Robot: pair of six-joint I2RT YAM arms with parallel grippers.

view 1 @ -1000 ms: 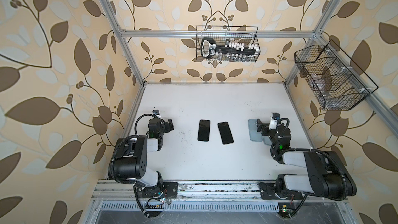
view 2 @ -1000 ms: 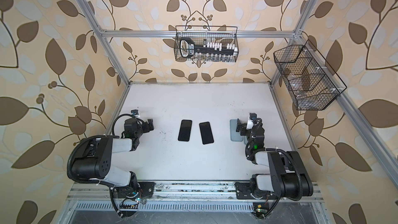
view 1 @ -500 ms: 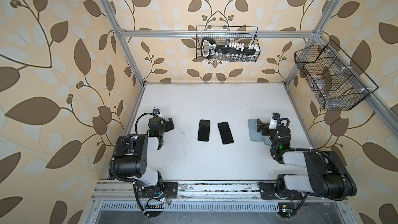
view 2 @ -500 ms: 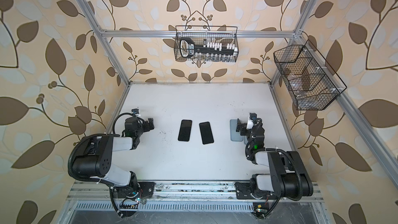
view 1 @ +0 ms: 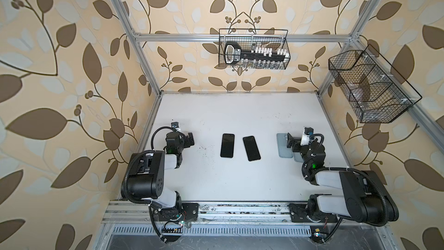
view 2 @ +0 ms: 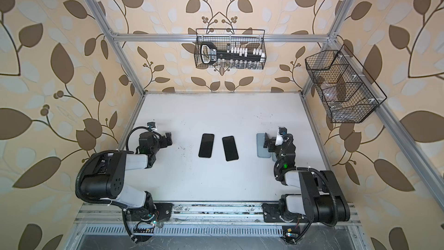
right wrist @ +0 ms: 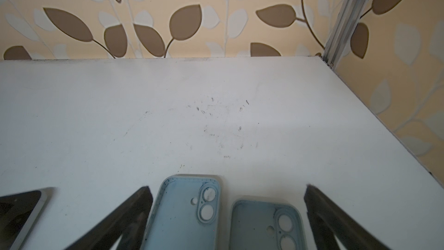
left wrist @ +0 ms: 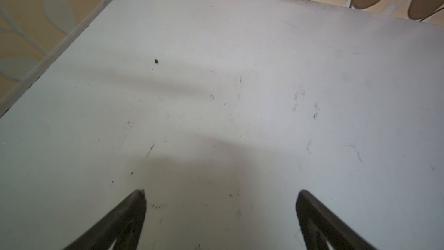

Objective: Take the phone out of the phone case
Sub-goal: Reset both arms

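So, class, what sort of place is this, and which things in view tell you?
Probably a robot test cell, not a home: two black-and-white robot arms bolted to a metal rail at a white tabletop, a silver aluminium frame backed by leaf-patterned wallpaper, and black wire baskets hung on it.

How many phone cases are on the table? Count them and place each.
2. The inner case lies right of the phones; the outer case lies beside it, mostly under the right arm. Both empty. No others visible.

No text legible anywhere, pale label on the black tool [view 1: 254,56] inside the wire basket [view 1: 223,42], too small to read
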